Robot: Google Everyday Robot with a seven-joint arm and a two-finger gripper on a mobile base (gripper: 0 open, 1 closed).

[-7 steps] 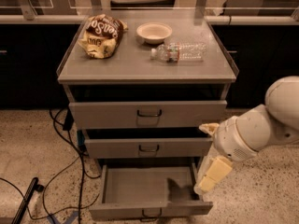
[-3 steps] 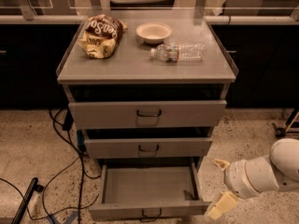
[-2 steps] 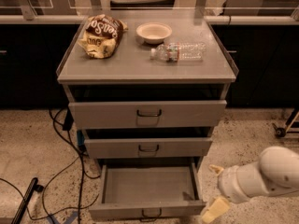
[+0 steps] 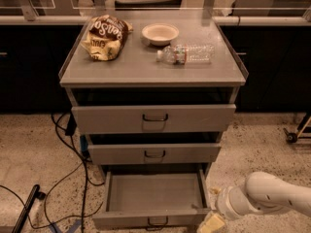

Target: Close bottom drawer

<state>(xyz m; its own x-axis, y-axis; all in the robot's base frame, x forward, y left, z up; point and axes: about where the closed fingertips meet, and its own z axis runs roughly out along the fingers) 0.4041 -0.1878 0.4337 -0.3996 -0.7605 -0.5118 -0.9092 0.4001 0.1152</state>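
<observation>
The grey metal cabinet has three drawers. The bottom drawer (image 4: 150,219) is pulled out and open, its inside empty, with a small dark loop handle (image 4: 157,222) on its front panel at the frame's lower edge. The middle drawer (image 4: 154,154) and the top drawer (image 4: 154,118) are almost shut. My white arm comes in from the lower right. The gripper (image 4: 210,223) sits low at the drawer's front right corner, next to its front panel, partly cut off by the frame's edge.
On the cabinet top (image 4: 146,67) lie a chip bag (image 4: 105,36), a white bowl (image 4: 160,33) and a plastic bottle (image 4: 185,53) on its side. Black cables (image 4: 73,178) trail on the speckled floor at left. A dark counter stands behind; a wheeled base (image 4: 297,132) at right.
My arm has swung from in front of the drawers down to the right, then moved left and lower; the gripper now sits at the drawer's front right corner. The drawer stays open.
</observation>
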